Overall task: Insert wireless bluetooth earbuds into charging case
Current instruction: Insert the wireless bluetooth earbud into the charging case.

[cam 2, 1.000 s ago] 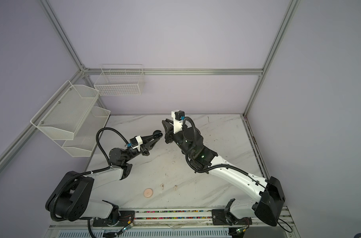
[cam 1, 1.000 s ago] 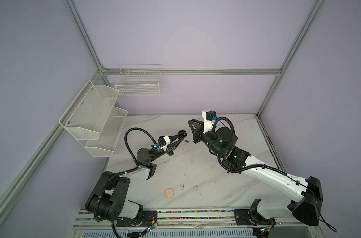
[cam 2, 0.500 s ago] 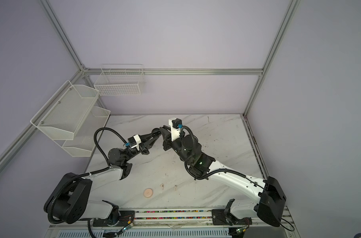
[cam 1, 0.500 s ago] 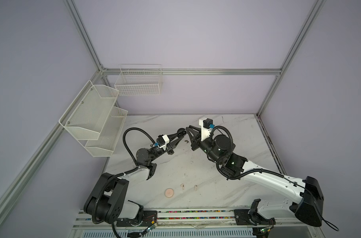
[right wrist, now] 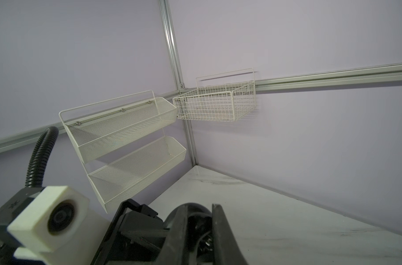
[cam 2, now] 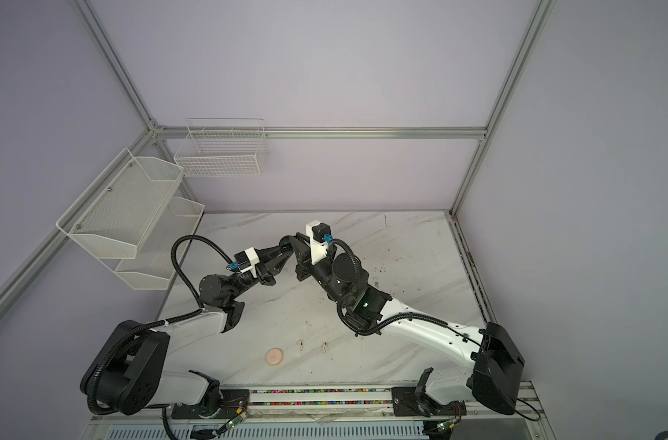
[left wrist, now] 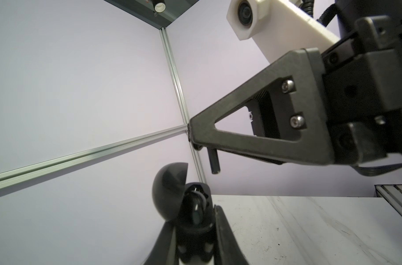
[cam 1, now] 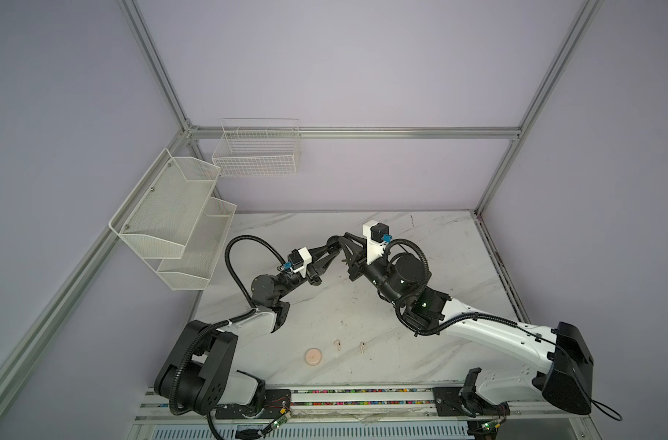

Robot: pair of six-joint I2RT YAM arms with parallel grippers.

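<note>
**Black Earbud Held Over Open Case**

Top views. Compared with one second ago, the right hand (cam 1: 344,245) has shifted slightly closer to the left hand (cam 1: 334,247). Their tips were apart then and now meet above the rear middle of the desk (cam 1: 458,247). In both top views, two pale earbuds (cam 1: 338,344) (cam 2: 300,344) and a pinkish round case (cam 1: 313,356) (cam 2: 274,356) lie unmoved near the front edge, well apart from the hands. Bare desk lies between them. The wall shelves (cam 1: 165,213) stand apart from both arms.

Left wrist view. The left hand is clamped on the black charging case (left wrist: 170,190), whose lid is swung open. The right hand is closed on a black earbud (left wrist: 214,160). Its stem hangs just above the case mouth without touching it.

Right wrist view. The dark rounded form between the right fingers (right wrist: 220,229) is probably the black charging case (right wrist: 188,208). The earbud cannot be made out.
</note>
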